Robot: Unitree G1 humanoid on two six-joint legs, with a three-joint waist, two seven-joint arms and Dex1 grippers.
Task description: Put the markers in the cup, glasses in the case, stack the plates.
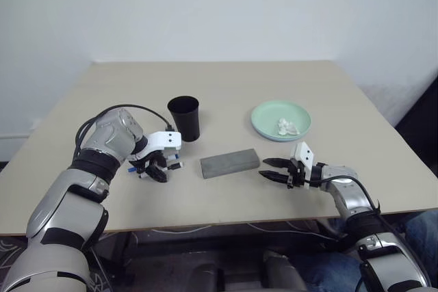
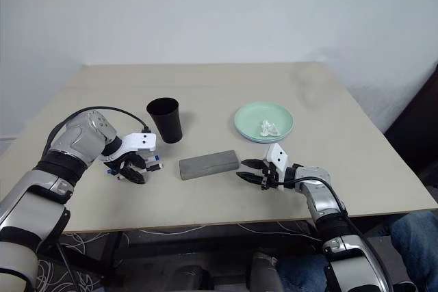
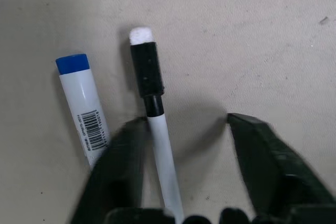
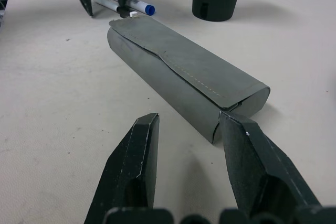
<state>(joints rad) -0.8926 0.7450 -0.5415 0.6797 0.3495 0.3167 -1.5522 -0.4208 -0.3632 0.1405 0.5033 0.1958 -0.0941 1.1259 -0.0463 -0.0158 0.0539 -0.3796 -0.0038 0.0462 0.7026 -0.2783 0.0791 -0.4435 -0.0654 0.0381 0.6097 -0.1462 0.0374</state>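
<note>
Left claw [image 1: 155,169] straddles marker [image 3: 157,140]; cup [image 1: 185,118] upright.

Soft, even light; faint shadows; the left wrist view's foreground blurs.

Bare table [image 1: 226,87] beyond cup [image 1: 184,118], case [image 1: 230,163], plate.

Two markers [image 3: 83,103], one cup [image 1: 184,118], one case [image 1: 230,162], one plate
</note>
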